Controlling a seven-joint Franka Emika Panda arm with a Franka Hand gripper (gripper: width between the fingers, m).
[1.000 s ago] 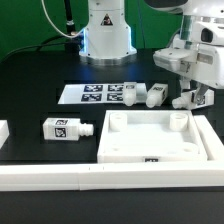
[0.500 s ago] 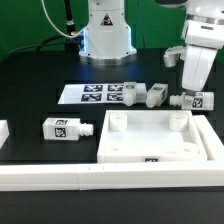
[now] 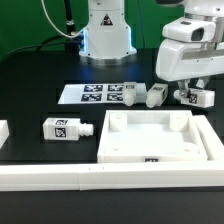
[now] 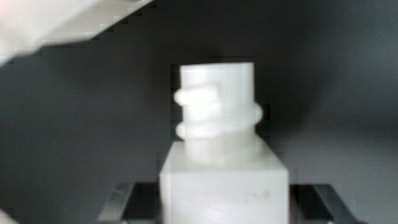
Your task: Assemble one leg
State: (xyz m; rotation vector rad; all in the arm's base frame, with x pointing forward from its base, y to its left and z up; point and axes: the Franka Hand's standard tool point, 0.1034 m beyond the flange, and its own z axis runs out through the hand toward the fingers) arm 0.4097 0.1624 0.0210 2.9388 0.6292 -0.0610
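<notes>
Exterior view: the white two-finger gripper hangs low over the black table at the exterior view's right. At its tips is the leg, a small white plastic block with a black-and-white square tag facing the camera. The tag's pattern is too small to read. Two spare legs lie beside the marker board, and a third lies well apart at the exterior view's left. The large white square tray piece sits in front of them.

Wrist view: the leg's block fills the centre, its short round peg pointing away. Dark fingers press against both of its sides, clamped on it.
</notes>
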